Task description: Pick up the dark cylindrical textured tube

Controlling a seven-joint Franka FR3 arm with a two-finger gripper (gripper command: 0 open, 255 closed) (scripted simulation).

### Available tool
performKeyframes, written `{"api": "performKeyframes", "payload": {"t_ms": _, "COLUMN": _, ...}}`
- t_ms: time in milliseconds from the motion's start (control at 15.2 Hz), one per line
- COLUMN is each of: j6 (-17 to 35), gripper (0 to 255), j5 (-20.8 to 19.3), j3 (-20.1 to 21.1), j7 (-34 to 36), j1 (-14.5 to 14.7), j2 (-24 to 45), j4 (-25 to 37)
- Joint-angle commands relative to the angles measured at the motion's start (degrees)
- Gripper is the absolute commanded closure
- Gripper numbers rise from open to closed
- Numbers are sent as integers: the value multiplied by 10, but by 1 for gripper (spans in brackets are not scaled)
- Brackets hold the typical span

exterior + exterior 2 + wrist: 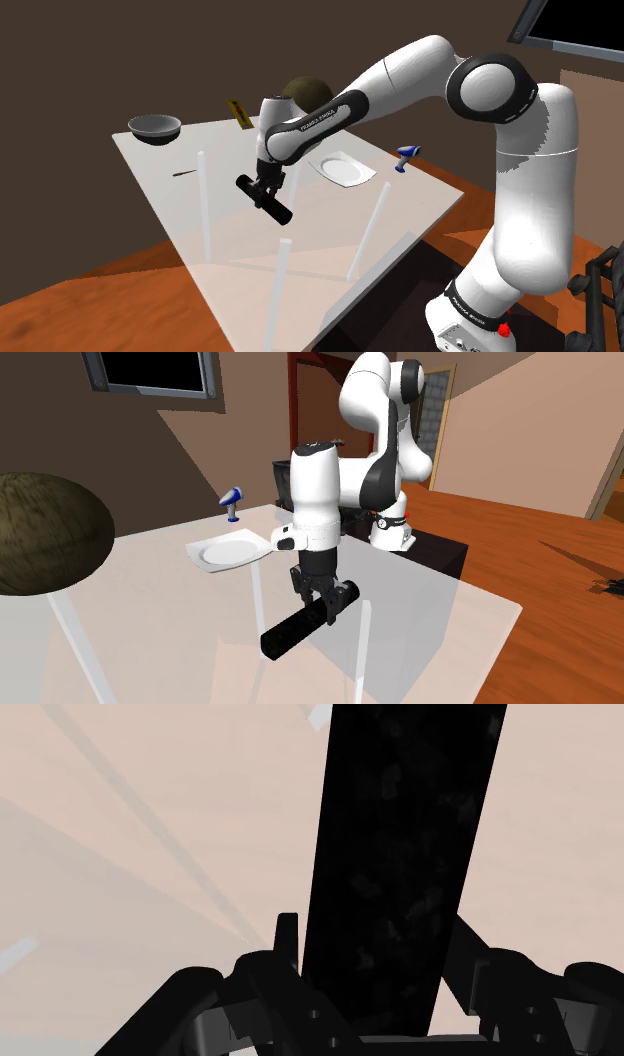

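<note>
Tube (400,854) first, since it sits closest to the hand camera: a dark, mottled cylinder running straight out from between the fingers (288,939), which press on it from both sides. So the gripper (377,942) is pinching the tube rather than just bracketing it. Beneath it lies the pale, see-through table (160,190); I cannot tell for certain whether the tube is clear of it, though it looks slightly raised.

From the second exterior view, the gripper (325,602) seems to grasp the tube (305,624) a little towards its far end, leaving the longer part pointing at that camera. I judge the step in hand to be the lift. To do it well I would hold the pinch firm, rise straight and slowly, and watch for that longer end drooping or twisting in the pads.

In the shoulder view the hand points down at the table's middle, the gripper (266,187) over the tube (268,200). The forearm slopes up to the right to a high elbow, then drops to the stand (480,320).

Farther off, a white plate (343,168) lies well apart on the right, and a grey bowl (155,127) sits at the far left corner.
</note>
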Motion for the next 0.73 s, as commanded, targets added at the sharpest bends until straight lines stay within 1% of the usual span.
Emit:
{"api": "performKeyframes", "payload": {"t_ms": 0, "j6": -6, "gripper": 255, "j5": 1, "j3": 1, "j7": -1, "j1": 0, "j2": -5, "j4": 1}}
{"api": "performKeyframes", "payload": {"t_ms": 660, "j6": -67, "gripper": 255, "j5": 12, "j3": 7, "j7": -5, "j1": -5, "j2": -50, "j4": 17}}
